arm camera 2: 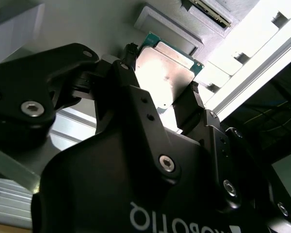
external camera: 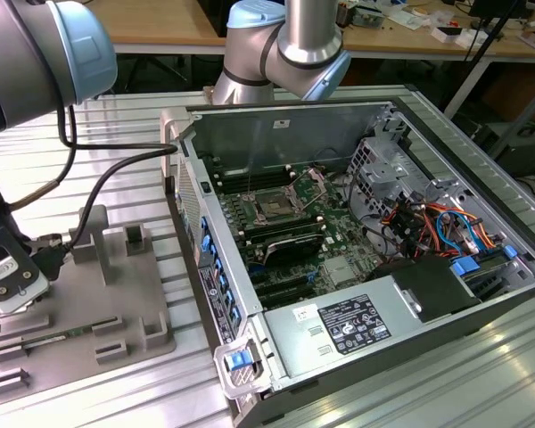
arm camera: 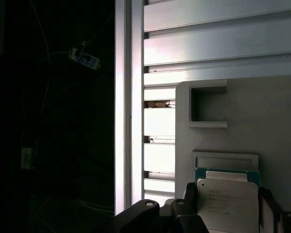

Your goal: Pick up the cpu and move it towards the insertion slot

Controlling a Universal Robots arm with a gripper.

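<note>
Second wrist view: tool (arm camera 2: 161, 83) tight on cpu (arm camera 2: 168, 68) edges, grey tray (arm camera 2: 87, 22) behind.

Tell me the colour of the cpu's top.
The cpu top is silvery-white; first wrist view shows it best.

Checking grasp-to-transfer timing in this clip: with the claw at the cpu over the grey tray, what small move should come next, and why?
Probably a short straight lift. The claw looks shut on the cpu, close over the grey tray with its raised posts, and the case wall stands between it and the insertion slot; height first would likely avoid a snag.
</note>
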